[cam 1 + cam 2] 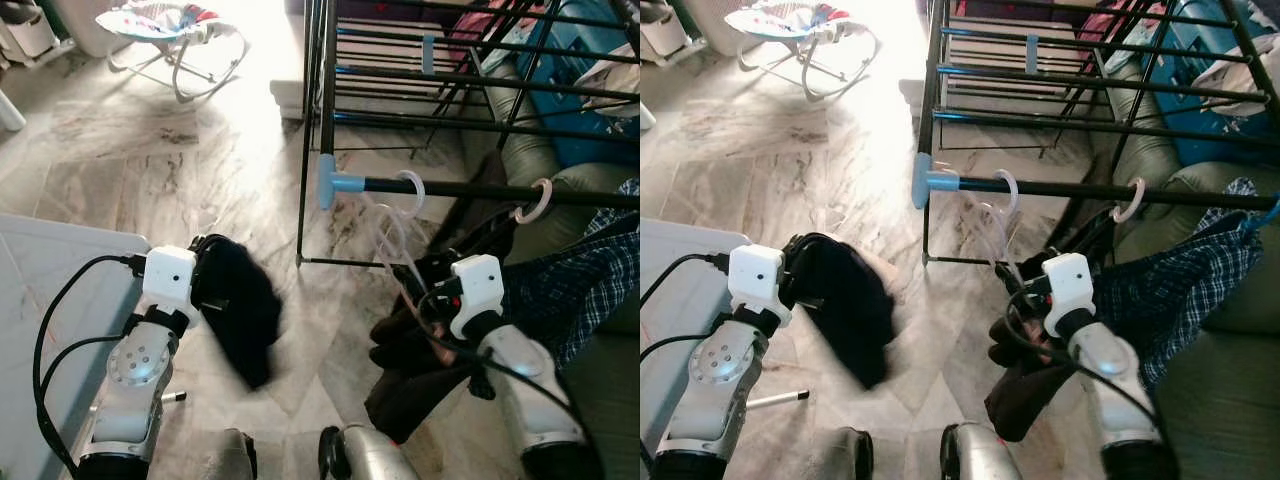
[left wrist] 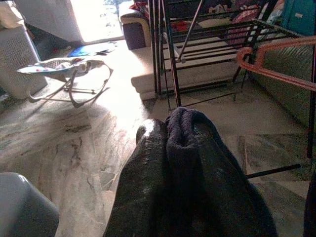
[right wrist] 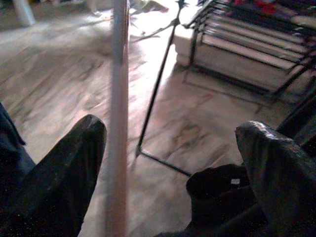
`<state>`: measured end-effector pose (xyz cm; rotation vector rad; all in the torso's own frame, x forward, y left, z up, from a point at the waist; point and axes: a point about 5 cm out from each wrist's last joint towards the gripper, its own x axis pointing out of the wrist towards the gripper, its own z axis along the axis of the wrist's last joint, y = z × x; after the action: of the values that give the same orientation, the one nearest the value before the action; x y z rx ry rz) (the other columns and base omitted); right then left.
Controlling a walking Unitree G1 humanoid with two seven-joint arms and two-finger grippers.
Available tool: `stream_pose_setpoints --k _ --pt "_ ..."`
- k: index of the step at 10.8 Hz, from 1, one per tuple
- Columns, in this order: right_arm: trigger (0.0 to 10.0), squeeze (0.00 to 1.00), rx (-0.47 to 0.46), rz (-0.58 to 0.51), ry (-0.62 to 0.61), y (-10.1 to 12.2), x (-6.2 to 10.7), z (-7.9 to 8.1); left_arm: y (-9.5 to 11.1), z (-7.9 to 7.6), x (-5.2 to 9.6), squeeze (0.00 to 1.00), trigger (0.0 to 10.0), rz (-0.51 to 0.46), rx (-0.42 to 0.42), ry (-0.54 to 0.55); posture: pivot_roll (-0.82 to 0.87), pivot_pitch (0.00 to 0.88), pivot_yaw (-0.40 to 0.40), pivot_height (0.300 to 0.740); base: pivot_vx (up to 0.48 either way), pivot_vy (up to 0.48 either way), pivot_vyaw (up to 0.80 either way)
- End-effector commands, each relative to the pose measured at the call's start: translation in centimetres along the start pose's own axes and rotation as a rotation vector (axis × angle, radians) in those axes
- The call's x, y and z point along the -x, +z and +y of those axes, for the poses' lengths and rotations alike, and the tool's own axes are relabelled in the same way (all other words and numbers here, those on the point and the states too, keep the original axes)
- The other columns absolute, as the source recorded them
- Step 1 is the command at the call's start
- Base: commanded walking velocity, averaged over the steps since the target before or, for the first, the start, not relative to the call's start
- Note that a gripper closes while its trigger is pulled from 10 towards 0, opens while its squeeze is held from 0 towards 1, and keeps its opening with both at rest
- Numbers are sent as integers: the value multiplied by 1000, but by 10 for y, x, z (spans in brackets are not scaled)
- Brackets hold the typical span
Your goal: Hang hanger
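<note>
Hanger (image 1: 392,232) hooked on the rack rail (image 1: 480,188) mid-frame; right gripper (image 3: 173,173) jaws wide around its arm, left gripper (image 2: 182,163) clamped on dark cloth (image 1: 243,305) at lower left.

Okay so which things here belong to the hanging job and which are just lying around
Job:
clear hanger hooked on the rack rail
right end effector, open beside the hanger
left end effector, shut on dark cloth

Lying about:
baby bouncer
plaid shirt
grey bin
</note>
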<state>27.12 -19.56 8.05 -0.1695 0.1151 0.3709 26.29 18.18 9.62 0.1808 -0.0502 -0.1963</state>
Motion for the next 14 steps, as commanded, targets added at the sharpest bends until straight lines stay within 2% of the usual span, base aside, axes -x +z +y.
stream_pose_setpoints --k 1,3,4,5,9,14 --pt "10000 0 14 -2 38 5 -1 -1 7 1 -3 0 10000 -28 -11 5 26 171 -58 740 0 0 0" --pt "10000 0 55 28 143 8 -5 -9 6 -5 -5 0 10000 -24 -9 -7 25 166 -61 740 0 0 0" --pt "9176 0 92 34 189 12 -8 -12 5 -8 -6 0 10000 -21 -9 -18 24 166 -59 740 0 0 0" --pt "0 0 114 43 235 16 -10 -17 5 -10 -7 0 10000 -17 -15 -31 22 164 -63 740 0 0 0" --pt "0 0 216 142 407 18 -15 -32 3 -18 -10 0 10000 -16 -13 -33 28 156 -76 740 0 0 0" --pt "0 0 216 154 486 21 -21 -37 3 -21 -12 0 10000 -20 -27 -42 29 159 -81 740 0 0 0"
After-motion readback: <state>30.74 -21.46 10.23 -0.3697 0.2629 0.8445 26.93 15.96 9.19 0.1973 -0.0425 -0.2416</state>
